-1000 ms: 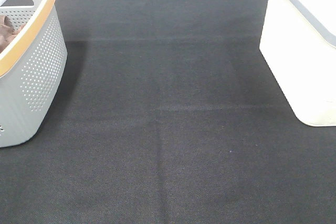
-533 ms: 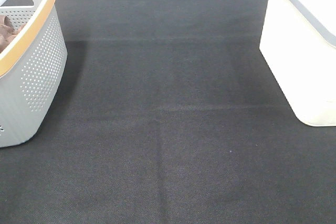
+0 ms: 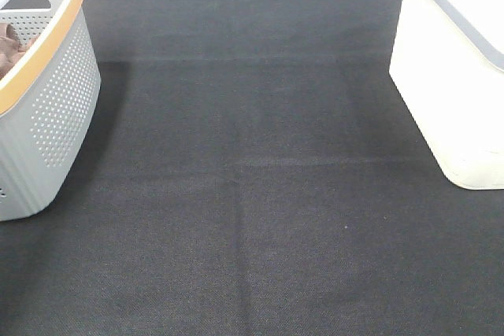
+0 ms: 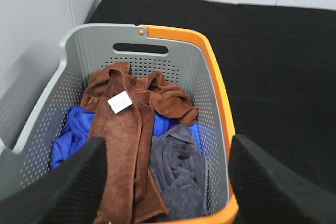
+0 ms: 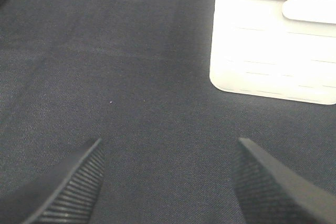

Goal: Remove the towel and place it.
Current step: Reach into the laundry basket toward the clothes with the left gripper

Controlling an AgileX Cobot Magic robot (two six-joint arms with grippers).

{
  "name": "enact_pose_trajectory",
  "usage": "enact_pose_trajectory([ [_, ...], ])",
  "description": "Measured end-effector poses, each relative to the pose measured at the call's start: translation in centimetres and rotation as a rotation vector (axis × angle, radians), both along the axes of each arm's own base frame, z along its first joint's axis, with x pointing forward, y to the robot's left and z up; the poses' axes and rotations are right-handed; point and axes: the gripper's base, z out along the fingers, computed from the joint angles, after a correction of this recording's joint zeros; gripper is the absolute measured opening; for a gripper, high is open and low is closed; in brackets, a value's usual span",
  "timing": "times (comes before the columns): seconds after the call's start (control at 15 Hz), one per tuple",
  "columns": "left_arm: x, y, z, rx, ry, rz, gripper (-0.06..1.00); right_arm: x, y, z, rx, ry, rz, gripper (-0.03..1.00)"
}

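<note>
Main risk as I see it: the towel point(image 4: 126, 129) lies crumpled on top of a blue cloth point(image 4: 73, 129) and right against a grey cloth point(image 4: 178, 166) in the basket point(image 4: 215, 93). If I come down off-centre, I'd likely pinch one of those along with it, or catch only a thin fold that slips on the lift. Second risk is that my left tool point(image 4: 167, 140) is spread about as wide as the basket interior looks from here, so a finger could clip the orange rim or a perforated wall and shove the basket across the desk point(image 3: 252, 194). I'd aim at the thick ridge near the white tag point(image 4: 120, 102). Pose: the left tool hangs above the near end of the basket, looking down and in, with the jaws wide apart and nothing between them. The right tool point(image 5: 169, 142) hovers over bare desk, jaws apart and holding nothing, with the white bin point(image 5: 273, 51) beyond it on the right. Neither arm shows in the high view. The basket sits at the desk's far left.
</note>
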Motion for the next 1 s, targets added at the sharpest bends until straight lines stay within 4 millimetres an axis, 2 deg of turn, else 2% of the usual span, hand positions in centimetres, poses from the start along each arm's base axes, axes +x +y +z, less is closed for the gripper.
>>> enact_pose_trajectory([
  [0.13,4.2,0.0,0.6,-0.001,0.092,0.002,0.63,0.0,0.0,0.0,0.0,0.0,0.0,0.66],
  [0.27,8.1,0.1,0.4,-0.001,0.216,0.006,0.63,0.0,0.0,0.0,0.0,0.0,0.0,0.66],
  [0.33,8.1,0.1,0.4,-0.001,0.216,0.006,0.63,0.0,0.0,0.0,0.0,0.0,0.0,0.66],
  [0.53,14.1,0.2,-0.9,-0.022,0.354,0.027,0.63,0.0,0.0,0.0,0.0,0.0,0.0,0.66],
  [0.73,18.6,0.4,-2.0,-0.027,0.413,0.06,0.63,0.0,0.0,0.0,0.0,0.0,0.0,0.66],
  [0.8,20.5,0.9,-2.4,-0.022,0.46,0.088,0.63,0.0,0.0,0.0,0.0,0.0,0.0,0.66],
  [1.0,23.6,3.5,-3.5,-0.046,0.588,0.182,0.63,0.0,0.0,0.0,-0.002,0.0,-0.001,0.66],
])
